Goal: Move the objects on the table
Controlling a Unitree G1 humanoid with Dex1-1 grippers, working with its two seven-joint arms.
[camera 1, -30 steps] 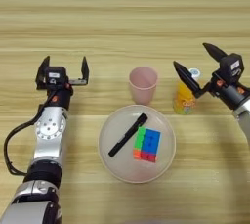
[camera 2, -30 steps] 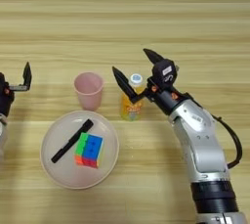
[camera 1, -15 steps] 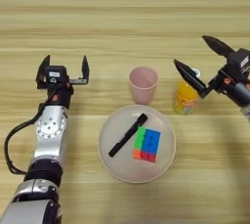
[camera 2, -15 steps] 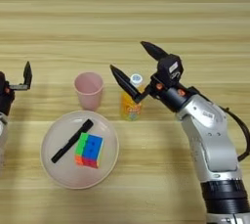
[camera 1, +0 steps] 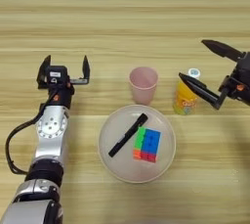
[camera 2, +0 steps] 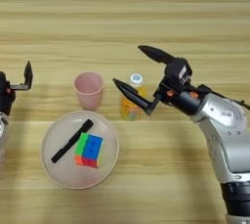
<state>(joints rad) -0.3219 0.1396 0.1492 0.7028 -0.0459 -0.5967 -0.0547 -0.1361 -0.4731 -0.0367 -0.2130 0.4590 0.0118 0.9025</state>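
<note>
The orange bottle (camera 2: pixel 129 107) with its white cap (camera 2: pixel 136 78) stands upright on the table (camera 1: pixel 122 17), right of a pink cup. My right gripper (camera 2: pixel 127 64) is open wide beside it. The lower finger crosses in front of the bottle's shoulder and the upper finger points left above the cap, neither closed on it. The multicoloured cube (camera 1: pixel 147 144) lies in a beige plate (camera 1: pixel 122 167) at the near centre, next to a black marker (camera 1: pixel 128 135). My left gripper (camera 1: pixel 65 65) stands open at the left, holding nothing.
The pink cup (camera 1: pixel 143 85) stands upright just behind the plate, between the two arms. My left forearm runs from the gripper down to the lower left corner. Bare wooden planks stretch across the far half of the table.
My right gripper's wrist has drawn slightly to the right and its fingers are still spread as wide. The bottle, cube, cup and left arm have not moved.
</note>
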